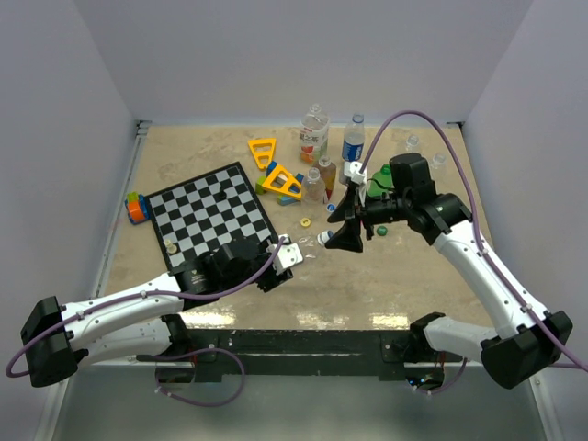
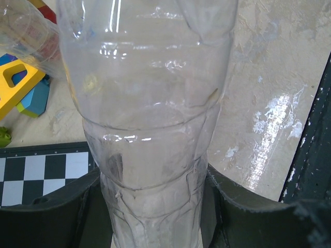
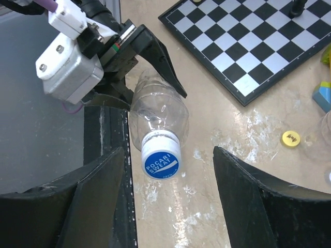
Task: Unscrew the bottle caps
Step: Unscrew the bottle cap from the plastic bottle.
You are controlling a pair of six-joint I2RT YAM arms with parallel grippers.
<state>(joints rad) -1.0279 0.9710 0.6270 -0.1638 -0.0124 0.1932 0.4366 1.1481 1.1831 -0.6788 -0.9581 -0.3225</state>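
Tan table [image 1: 413, 285]: one held bottle [image 3: 158, 111] (blue cap [image 3: 162, 159] on), two yellow frames [image 1: 263, 150].

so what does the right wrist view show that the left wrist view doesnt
Only the right wrist view shows the blue cap on the clear bottle, the left gripper clamped on the bottle's body, the right gripper open either side of the cap without touching it, and a loose yellow cap. Only the left wrist view shows the yellow toy frame and the bottle's ribbed body close up. Both show the bottle, the chessboard and the table.
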